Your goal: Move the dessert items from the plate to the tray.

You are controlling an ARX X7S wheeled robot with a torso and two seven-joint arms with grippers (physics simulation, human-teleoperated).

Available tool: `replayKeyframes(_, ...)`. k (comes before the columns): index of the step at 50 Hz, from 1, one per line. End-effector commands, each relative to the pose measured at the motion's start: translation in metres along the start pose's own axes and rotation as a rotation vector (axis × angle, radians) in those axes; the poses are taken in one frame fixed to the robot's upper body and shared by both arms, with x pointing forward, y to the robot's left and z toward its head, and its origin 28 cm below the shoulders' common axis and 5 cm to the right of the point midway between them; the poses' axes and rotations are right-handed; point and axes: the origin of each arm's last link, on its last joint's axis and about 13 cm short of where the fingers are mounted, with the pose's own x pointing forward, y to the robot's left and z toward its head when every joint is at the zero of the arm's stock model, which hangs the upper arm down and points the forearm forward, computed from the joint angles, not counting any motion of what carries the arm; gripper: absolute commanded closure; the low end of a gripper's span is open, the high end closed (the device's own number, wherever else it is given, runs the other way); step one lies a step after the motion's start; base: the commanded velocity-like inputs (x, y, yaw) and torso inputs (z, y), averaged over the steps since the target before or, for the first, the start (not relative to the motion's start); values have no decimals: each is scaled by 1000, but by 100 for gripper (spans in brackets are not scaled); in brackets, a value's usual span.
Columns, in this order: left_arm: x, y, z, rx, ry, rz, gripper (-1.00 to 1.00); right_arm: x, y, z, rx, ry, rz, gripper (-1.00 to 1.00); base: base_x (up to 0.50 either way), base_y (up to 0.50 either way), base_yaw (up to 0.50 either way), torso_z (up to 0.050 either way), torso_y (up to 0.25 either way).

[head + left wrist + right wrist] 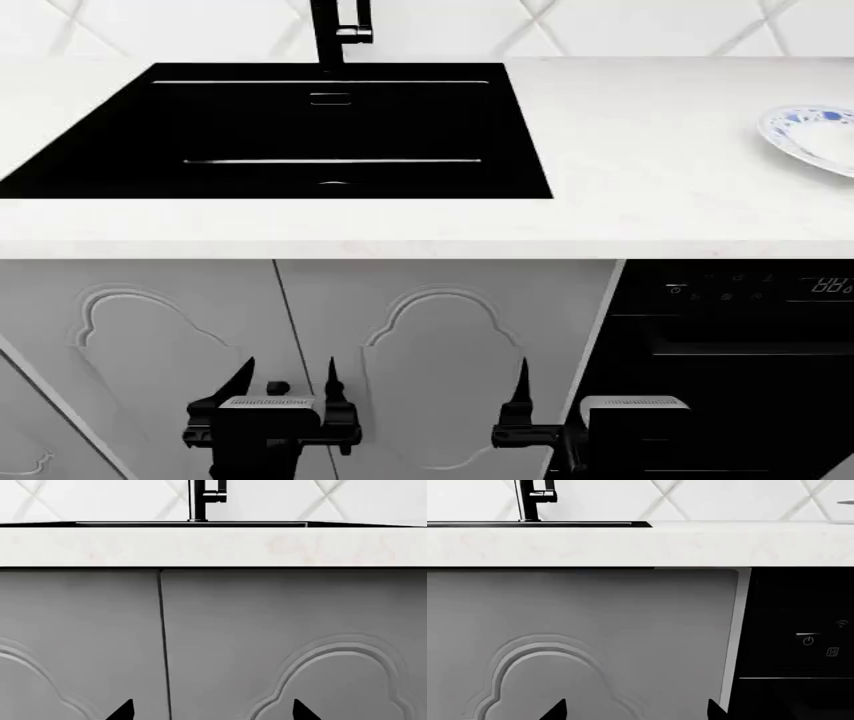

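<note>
Left gripper (287, 385): fingers spread, nothing between them, hanging low in front of the grey cabinet doors (441, 340), below the countertop edge.
Right gripper (574, 385): one finger shows clear in the head view, the other is hard to make out; its own wrist view shows two tips standing wide apart, so spread and empty too.
What both wrists look at: cabinet fronts and the counter's lip, with the black faucet (336, 30) above.
Countertop (641, 130): white, up and forward of both grippers; the black sink (280, 130) fills its left part.
Plate (814, 135): blue-patterned, at the far right of the counter, cut by the frame edge.
Dessert items: not visible on the part of the plate that shows.
Tray: not in view anywhere.
Which way: the plate lies up, forward and right of both grippers.
Nearer arm: the right, by my read.
Next move calls for: raising that arm over the counter edge, likely shifting the view rightward first.
</note>
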Motion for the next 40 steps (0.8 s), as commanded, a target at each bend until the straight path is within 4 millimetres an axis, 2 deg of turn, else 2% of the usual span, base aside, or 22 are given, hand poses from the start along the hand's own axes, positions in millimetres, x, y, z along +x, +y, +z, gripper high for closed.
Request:
replayKeyframes(1,-1,0,1,1,-6,3,-100,-1,1,0,-1,-2,-1,-100,0,0,0,0,0)
replayKeyframes(10,-2,1,3,-4,-19,5,-100,1,0,2,1,-5,-5,-100,0,-29,0,0,0)
replayKeyframes(19,-4,2,4,-6,-25,11,-100,0,0,1,7,-4,-11,-100,-83,-500,0,0,0)
replayKeyframes(25,1,3,9,-16,-39,15,-100,8,-3,3,10,-4,-29,-100,-81,-500,0,0,0)
replayKeyframes(40,-13,6,15,-39,-66,6,-100,-8,-3,9,10,-54,-30,-100,-1,-500,0,0,0)
